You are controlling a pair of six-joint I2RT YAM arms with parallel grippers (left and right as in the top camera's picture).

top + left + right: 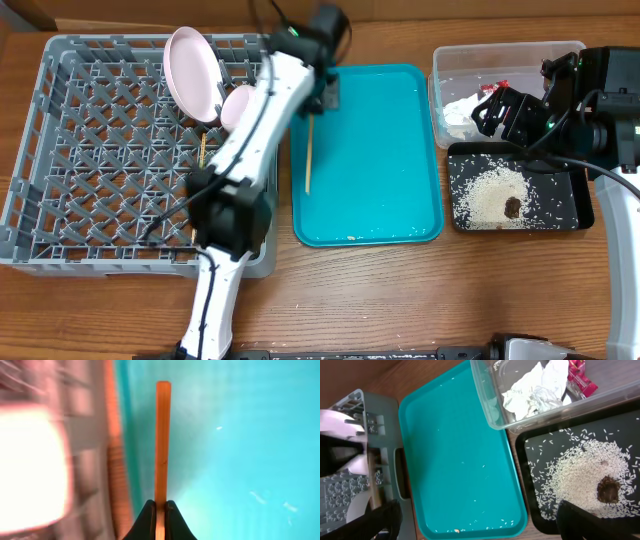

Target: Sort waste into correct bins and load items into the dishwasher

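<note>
My left gripper is shut on the top end of a wooden chopstick, which hangs along the left side of the teal tray. A second chopstick lies in the grey crate, where the pink plate and a bowl stand. The clear tub holds the white paper and red wrapper. The black tray holds rice and the brown lump. My right gripper is open and empty.
A few rice grains and a small crumb lie near the teal tray's front rim. The left arm reaches across the crate's right edge. The right arm hangs over the tub and black tray. Wooden tabletop shows in front.
</note>
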